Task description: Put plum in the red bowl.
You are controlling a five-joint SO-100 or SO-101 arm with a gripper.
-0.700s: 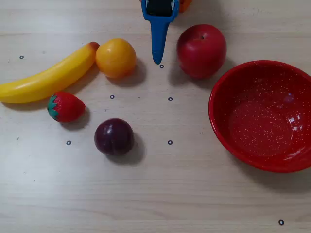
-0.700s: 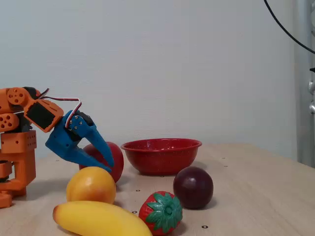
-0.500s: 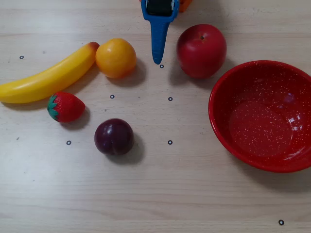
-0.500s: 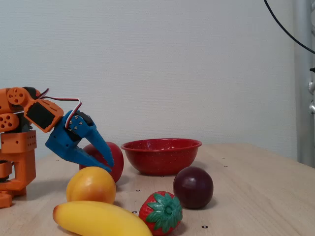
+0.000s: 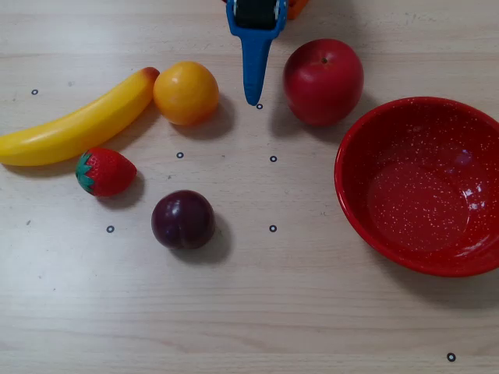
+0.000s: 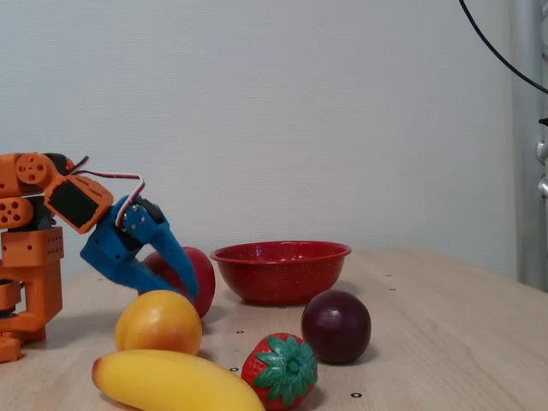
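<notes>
In the fixed view, the banana (image 6: 175, 381) and strawberry (image 6: 280, 371) lie nearest. Behind them the plum (image 6: 336, 326) rests alone on the table (image 6: 445, 342), well apart from the red bowl (image 6: 281, 271). The blue gripper (image 6: 184, 287) hangs between orange ball (image 6: 159, 323) and apple (image 6: 199, 276), holding nothing; how wide its jaws stand I cannot tell.

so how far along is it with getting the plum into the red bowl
Nothing is done yet: the plum sits on the table, apart from the red bowl, which holds nothing. Nothing is in hand: the gripper points down between the orange ball and apple, grasping nothing. Reaching, grasping, carrying and releasing all remain.
</notes>
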